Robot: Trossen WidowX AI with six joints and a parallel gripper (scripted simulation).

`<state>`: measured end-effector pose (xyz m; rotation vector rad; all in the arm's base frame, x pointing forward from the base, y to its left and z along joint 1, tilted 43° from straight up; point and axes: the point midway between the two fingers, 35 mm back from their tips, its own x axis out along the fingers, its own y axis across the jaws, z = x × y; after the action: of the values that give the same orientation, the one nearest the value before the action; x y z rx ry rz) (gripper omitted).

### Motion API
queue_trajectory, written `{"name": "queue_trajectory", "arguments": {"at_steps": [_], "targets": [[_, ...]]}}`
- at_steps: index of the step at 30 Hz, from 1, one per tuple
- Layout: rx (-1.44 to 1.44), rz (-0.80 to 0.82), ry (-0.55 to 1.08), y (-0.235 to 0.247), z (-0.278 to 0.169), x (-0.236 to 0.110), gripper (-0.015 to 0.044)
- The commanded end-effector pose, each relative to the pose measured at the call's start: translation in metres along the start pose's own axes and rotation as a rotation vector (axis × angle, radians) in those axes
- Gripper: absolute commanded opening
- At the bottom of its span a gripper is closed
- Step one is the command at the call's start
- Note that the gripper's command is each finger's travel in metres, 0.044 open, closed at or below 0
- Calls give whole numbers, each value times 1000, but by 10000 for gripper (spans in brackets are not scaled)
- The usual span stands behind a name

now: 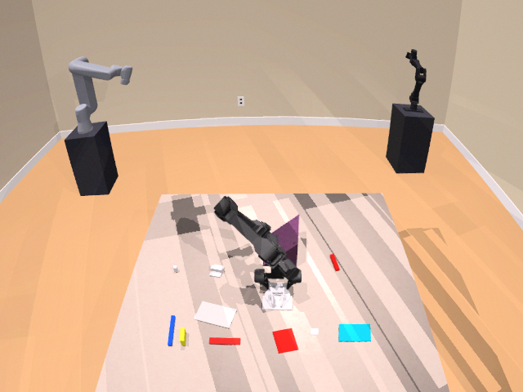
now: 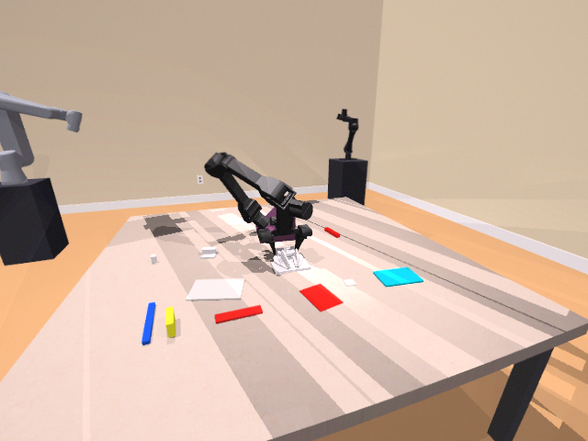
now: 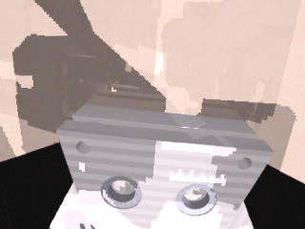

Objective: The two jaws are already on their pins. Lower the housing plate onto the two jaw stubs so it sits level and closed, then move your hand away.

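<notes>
The housing plate [image 3: 110, 164] [image 1: 277, 285] is a pale, ribbed-looking plate with two ringed holes in the wrist view. My gripper [image 1: 279, 287] [image 2: 286, 251] is shut on its two side edges, with black fingers at left and right in the wrist view. Below it stands a white base [image 1: 266, 306] [image 2: 278, 271] on the table, with the slanted white jaws [image 2: 288, 260] between the fingers. The plate sits over the upper part of the jaws. The stubs are hidden, and whether the plate touches them cannot be told.
A purple panel [image 1: 291, 236] stands behind the arm. A white plate [image 1: 215, 314] [image 2: 216, 289] lies left of the base, and a white stepped piece [image 1: 216, 270] behind it. A red square [image 1: 285, 340], a red bar [image 1: 225, 340] and a cyan rectangle [image 1: 354, 332] lie in front.
</notes>
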<state>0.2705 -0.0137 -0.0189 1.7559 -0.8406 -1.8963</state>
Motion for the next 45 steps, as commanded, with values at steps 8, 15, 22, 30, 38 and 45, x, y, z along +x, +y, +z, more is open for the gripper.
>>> {"name": "queue_trajectory", "arguments": {"at_steps": [8,15,22,30,38,45], "targets": [[3,1,-1,0,-1,-4,351],[3,1,-1,0,-2,-1,351],[3,1,-1,0,-2,0,351],[3,1,-1,0,-2,1,351],[3,1,-1,0,-2,3,351],[3,1,-1,0,-2,3,351]]}}
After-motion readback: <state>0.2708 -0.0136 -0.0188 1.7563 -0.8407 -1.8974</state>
